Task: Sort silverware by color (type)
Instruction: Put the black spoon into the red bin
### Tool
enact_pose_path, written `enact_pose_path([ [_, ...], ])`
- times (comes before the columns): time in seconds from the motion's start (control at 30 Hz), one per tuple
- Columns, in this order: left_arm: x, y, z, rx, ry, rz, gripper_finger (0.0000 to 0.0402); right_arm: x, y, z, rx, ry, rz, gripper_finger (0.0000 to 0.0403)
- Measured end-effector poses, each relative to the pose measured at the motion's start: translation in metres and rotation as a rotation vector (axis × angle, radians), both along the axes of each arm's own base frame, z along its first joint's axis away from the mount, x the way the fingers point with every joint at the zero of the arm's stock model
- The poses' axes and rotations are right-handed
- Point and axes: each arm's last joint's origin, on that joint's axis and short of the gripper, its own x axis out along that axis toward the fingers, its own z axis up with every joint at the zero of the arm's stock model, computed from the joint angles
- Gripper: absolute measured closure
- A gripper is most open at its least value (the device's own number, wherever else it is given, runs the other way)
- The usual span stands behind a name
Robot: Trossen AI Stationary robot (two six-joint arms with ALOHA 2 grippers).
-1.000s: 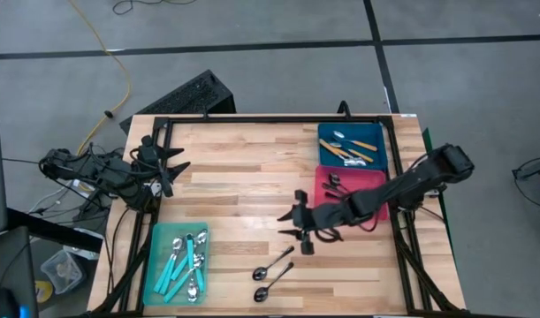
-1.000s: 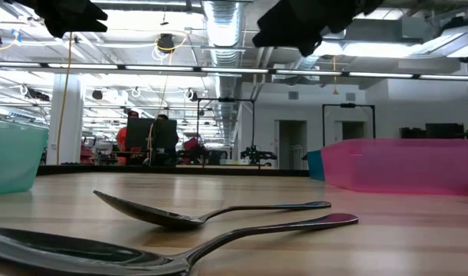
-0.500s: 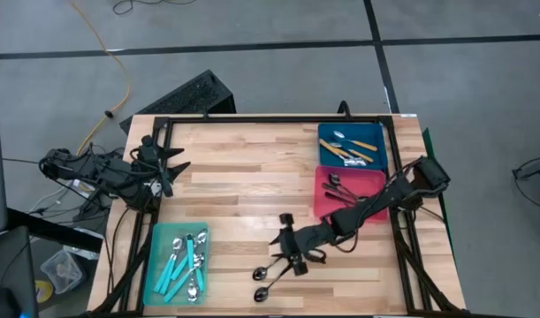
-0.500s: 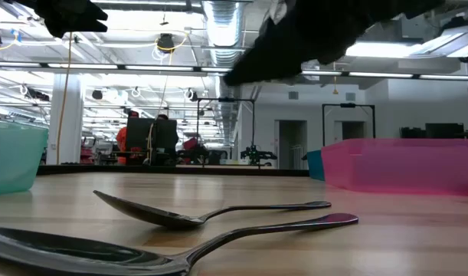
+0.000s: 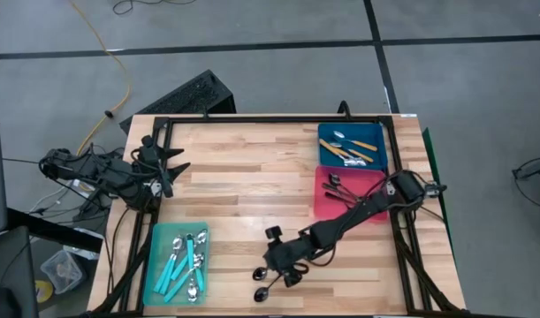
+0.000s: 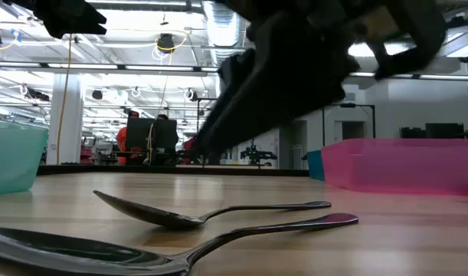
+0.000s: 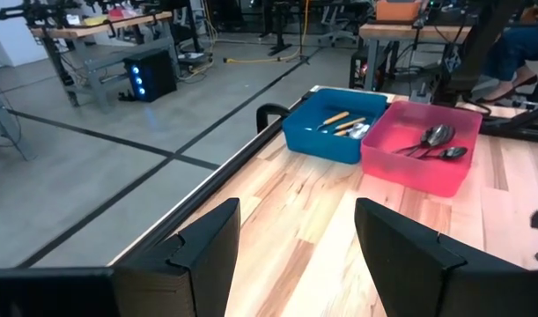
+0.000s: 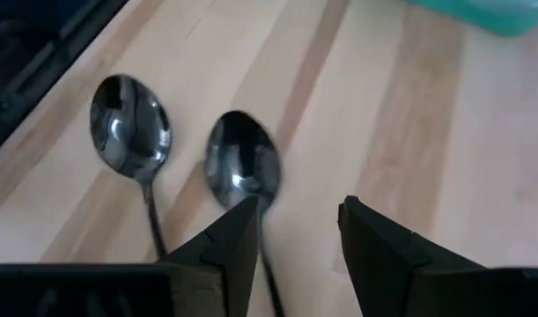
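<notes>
- The right gripper (image 5: 277, 268) hangs with fingers spread, holding nothing, just above two dark spoons (image 5: 271, 272) near the bench's front edge.
- The left gripper (image 7: 295, 255) waits with fingers spread at the bench's left rear corner.
- The wooden bench (image 5: 243, 177) carries a teal bin (image 5: 156, 238) with teal-handled spoons at the front left corner, and blue (image 5: 379, 141) and pink (image 5: 323, 208) bins along the right edge.
- Behind, a hall with ceiling lights (image 6: 142, 15).

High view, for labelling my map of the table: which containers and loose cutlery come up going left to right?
Teal bin → two loose dark spoons beneath the right gripper → pink bin and blue bin, stacked in one column.
</notes>
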Motion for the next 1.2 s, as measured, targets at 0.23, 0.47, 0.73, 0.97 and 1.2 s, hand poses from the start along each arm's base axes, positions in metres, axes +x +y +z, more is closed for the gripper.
enact_pose_path([
  [0.23,0.0,0.0,-0.001,0.005,0.009,-0.001,0.0189,-0.001,-0.001,-0.03,-0.035,0.112,-0.009,0.0225],
  [0.47,-0.001,0.0,-0.002,0.009,0.022,-0.001,0.0189,-0.006,-0.005,-0.036,-0.039,0.196,-0.128,0.0236],
  [0.73,-0.001,0.0,-0.002,0.009,0.022,-0.001,0.0189,-0.008,-0.006,-0.038,-0.055,0.208,-0.143,0.0317],
  [0.97,-0.001,0.0,-0.002,0.009,0.022,-0.001,0.0189,-0.008,-0.006,-0.039,-0.041,0.207,-0.166,0.037],
  [1.2,-0.001,0.0,-0.002,0.009,0.021,-0.001,0.0189,-0.007,-0.005,-0.038,-0.026,0.188,-0.205,0.0382],
])
